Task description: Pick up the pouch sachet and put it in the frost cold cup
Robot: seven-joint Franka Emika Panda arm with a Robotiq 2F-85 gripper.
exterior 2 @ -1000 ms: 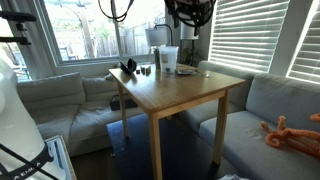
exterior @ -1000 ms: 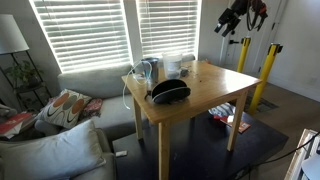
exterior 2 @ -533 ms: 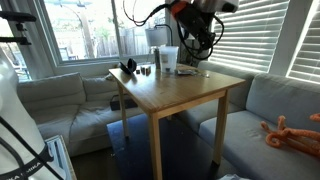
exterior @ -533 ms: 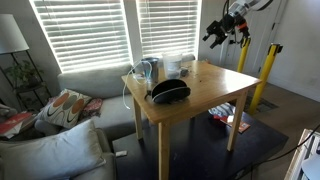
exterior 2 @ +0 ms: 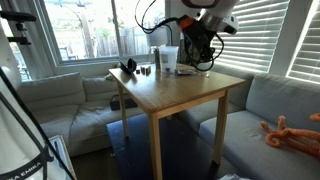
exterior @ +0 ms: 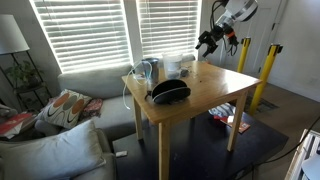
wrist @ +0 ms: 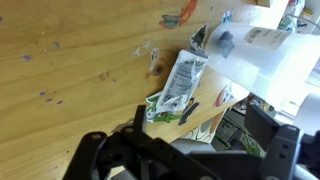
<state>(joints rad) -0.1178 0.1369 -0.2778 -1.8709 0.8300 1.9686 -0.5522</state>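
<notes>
The pouch sachet [wrist: 181, 84] is a flat silvery packet with dark print. It lies on the wooden table close to its edge. The frost cold cup [wrist: 258, 55] is a translucent tumbler right beside the sachet; it also shows in both exterior views [exterior 2: 168, 59] [exterior: 176, 65]. My gripper [wrist: 185, 150] is open and empty, with its two dark fingers [wrist: 95, 150] spread wide. It hangs above the table corner near the cup in both exterior views [exterior 2: 200, 52] [exterior: 206, 43]. The sachet shows just right of the cup in the second exterior view.
A black oval bowl-like object [exterior: 170, 91] sits on the table [exterior: 205, 95], with a clear container [exterior: 145, 72] behind it. Sofas flank the table [exterior 2: 60, 95]. A yellow post [exterior: 266, 75] stands beside it. Window blinds are close behind the arm.
The arm has come down from high above and moved in over the table corner by the cup. The things on the table have not moved.
</notes>
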